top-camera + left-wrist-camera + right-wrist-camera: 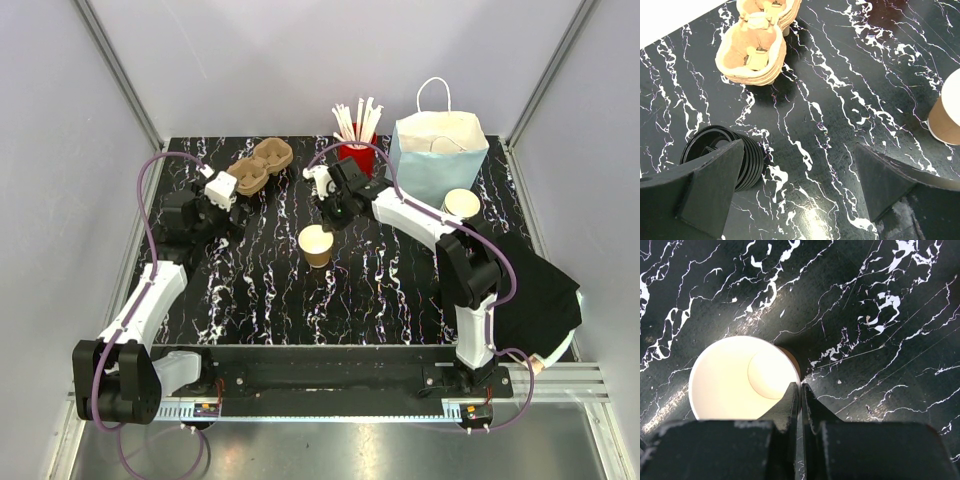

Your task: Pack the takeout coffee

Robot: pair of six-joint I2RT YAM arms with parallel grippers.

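Observation:
The takeout coffee cup [316,245], small and tan-brown with a white inside, stands upright at the table's middle. It fills the lower left of the right wrist view [735,377] and shows at the right edge of the left wrist view [946,120]. My right gripper [328,222] [800,387] is shut on the cup's rim, one finger inside and one outside. The pale blue paper bag [440,150] stands open at the back right. My left gripper [215,190] [799,147] is open and empty over bare table at the back left.
A brown pulp cup carrier [260,165] [757,47] lies at the back left. A stack of black lids [725,155] sits beside my left finger. A red cup of white sticks [357,148] stands behind the right gripper. A nested stack of brown cups [461,203] stands before the bag. Black cloth [540,290] lies at the right edge.

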